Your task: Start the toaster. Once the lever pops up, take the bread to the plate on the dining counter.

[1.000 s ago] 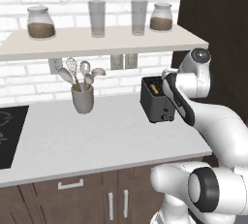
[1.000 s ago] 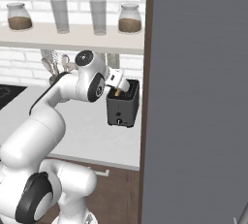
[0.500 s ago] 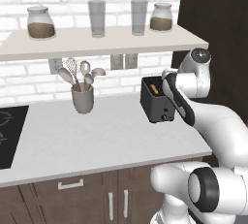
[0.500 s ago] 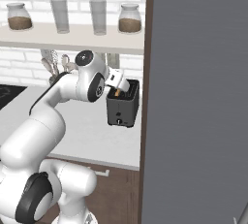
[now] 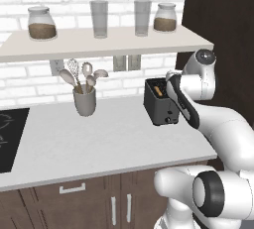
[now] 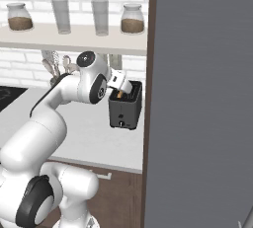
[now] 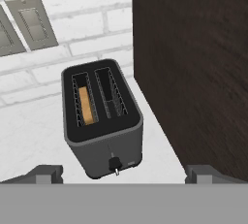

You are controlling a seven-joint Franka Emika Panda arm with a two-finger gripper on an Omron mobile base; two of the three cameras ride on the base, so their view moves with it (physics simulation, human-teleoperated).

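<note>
The dark toaster (image 5: 159, 105) (image 6: 125, 107) stands on the grey worktop, close to a tall dark cabinet. In the hand view the toaster (image 7: 102, 123) lies just below and ahead of my gripper (image 7: 124, 173). The gripper is open, its fingertips (image 7: 46, 172) spread wide with nothing between them. The bread (image 7: 86, 104) sits deep in the toaster's left slot; the other slot is bare. Its tan edge also shows as the bread (image 5: 157, 90) (image 6: 120, 94) in both base views. A small lever knob (image 7: 115, 163) sits low on the toaster's front face. The plate and the dining counter are out of view.
The tall dark cabinet (image 5: 223, 29) (image 7: 193, 63) rises right beside the toaster. A grey utensil cup (image 5: 85, 102) stands to the left on the worktop (image 5: 99, 143). A shelf (image 5: 99, 42) with jars and glasses hangs above. A black hob (image 5: 10, 134) lies at the far left.
</note>
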